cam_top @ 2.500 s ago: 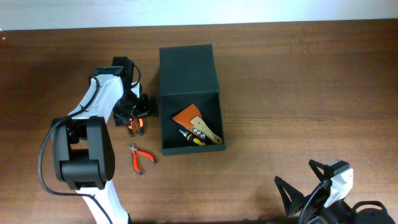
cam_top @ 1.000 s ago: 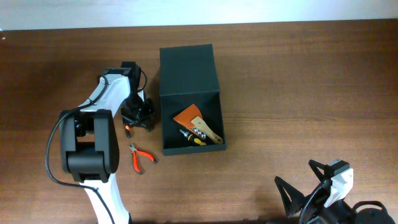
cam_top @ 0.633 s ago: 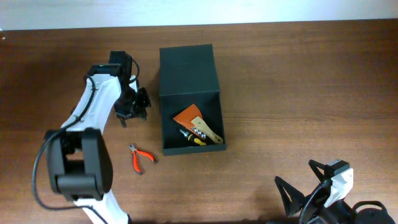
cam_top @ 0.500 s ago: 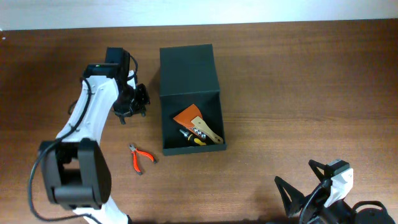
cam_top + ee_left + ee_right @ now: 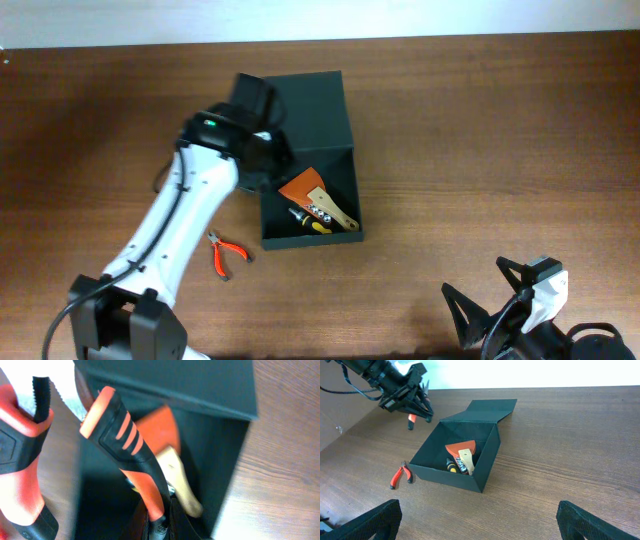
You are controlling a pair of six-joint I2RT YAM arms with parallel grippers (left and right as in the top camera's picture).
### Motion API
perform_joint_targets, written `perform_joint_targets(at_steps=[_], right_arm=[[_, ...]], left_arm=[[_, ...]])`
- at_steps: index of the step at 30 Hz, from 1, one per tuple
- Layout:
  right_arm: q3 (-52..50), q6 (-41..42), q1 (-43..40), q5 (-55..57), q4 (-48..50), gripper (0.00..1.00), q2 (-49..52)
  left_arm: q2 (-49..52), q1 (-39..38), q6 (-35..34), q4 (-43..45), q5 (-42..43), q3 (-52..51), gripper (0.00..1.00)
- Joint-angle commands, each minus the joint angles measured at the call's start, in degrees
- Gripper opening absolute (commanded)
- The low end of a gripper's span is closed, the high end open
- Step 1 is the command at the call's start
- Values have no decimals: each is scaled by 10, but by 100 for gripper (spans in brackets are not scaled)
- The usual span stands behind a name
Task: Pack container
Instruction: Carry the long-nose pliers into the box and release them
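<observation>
Your left gripper (image 5: 262, 162) pinches orange-handled tool (image 5: 125, 445) over container (image 5: 300, 110) edge | scraper (image 5: 318, 195) inside, red pliers (image 5: 226, 253) beside it unpacked | right gripper (image 5: 477, 512) spread

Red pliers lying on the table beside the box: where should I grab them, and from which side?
Likely straight from above, closing across the neck just behind the pivot of the red pliers. They lie flat on the table with handles splayed, so the neck is the narrowest part. Bare wood surrounds them, clear of the container.
</observation>
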Motion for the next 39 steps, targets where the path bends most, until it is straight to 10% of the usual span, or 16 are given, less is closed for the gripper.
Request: perform_joint_targets(at_steps=[1,16,39], right_arm=[[-1,-1,2,7,2,99,-4],[-1,-1,2,7,2,99,-4],[-1,-1,2,7,2,99,-4]], left_arm=[[-17,-46,-159,2,-30,17,2],[34,-152,-529,10,-78,17,2],[160,-152,-550,148,-63,17,2]])
